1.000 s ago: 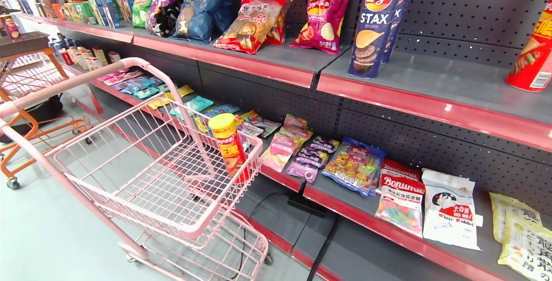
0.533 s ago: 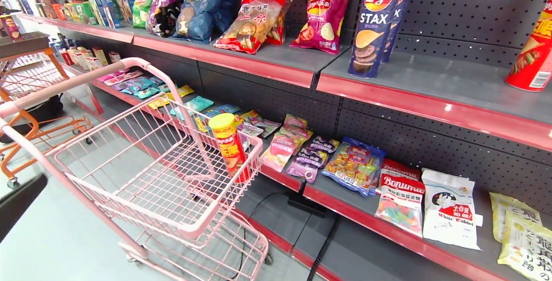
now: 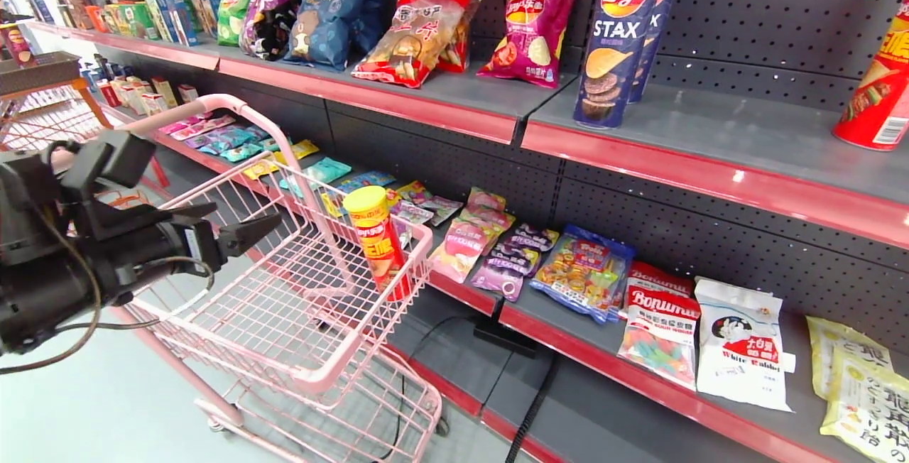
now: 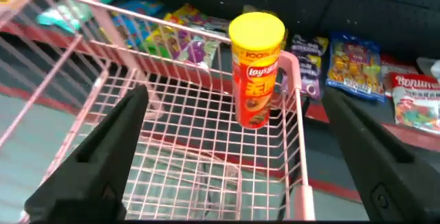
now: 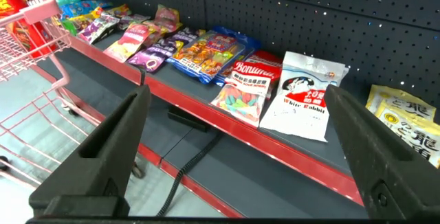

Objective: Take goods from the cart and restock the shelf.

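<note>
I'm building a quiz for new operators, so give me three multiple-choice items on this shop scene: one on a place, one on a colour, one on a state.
1. Where does the chip can stand?
A. in the pink cart, at the corner nearest the lower shelf
B. on the top shelf
C. on the floor

2. What colour is the can's lid?
A. blue
B. yellow
C. white

3. What state is the left gripper in?
A. shut on the can
B. shut on nothing
C. open, apart from the can

Answers:
1 A: the can stands upright inside the cart's wire basket, against the wall beside the shelf.
2 B: the lid is plainly yellow above a red body.
3 C: the left wrist view shows both fingers spread wide, with the can beyond them, untouched.
</note>
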Tool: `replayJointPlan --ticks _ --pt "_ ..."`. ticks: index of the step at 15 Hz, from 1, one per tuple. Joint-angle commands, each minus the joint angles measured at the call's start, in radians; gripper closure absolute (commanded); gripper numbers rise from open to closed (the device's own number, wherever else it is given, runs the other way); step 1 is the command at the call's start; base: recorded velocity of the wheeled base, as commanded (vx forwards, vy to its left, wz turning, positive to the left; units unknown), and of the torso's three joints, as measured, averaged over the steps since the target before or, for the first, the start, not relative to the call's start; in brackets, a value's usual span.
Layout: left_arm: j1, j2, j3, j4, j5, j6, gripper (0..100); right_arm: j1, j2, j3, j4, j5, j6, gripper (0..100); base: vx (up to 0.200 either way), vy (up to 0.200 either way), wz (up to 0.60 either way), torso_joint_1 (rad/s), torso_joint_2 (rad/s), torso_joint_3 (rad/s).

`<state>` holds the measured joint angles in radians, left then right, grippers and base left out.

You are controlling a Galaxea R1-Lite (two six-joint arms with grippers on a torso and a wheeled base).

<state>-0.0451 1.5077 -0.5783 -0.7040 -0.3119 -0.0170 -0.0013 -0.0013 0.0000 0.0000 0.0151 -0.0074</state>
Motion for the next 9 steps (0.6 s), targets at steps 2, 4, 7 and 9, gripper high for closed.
replayJointPlan --ticks 2,4,7,9 --pt "-0.007 0.218 -0.058 -0.035 -0.049 0.005 0 0.000 0.001 0.000 0.000 0.000 -0.002 0 0.000 0.000 0.00 0.000 0.00 0.000" --pt "-0.021 0.273 -0.106 -0.035 -0.076 0.025 0 0.000 0.001 0.000 0.000 0.000 -0.002 0 0.000 0.000 0.00 0.000 0.00 0.000" --pt "-0.052 0.401 -0.247 -0.035 -0.092 0.069 0 0.000 0.001 0.000 0.000 0.000 -0.002 0 0.000 0.000 0.00 0.000 0.00 0.000" --pt "-0.084 0.460 -0.318 -0.035 -0.092 0.069 0 0.000 0.001 0.000 0.000 0.000 -0.002 0 0.000 0.000 0.00 0.000 0.00 0.000"
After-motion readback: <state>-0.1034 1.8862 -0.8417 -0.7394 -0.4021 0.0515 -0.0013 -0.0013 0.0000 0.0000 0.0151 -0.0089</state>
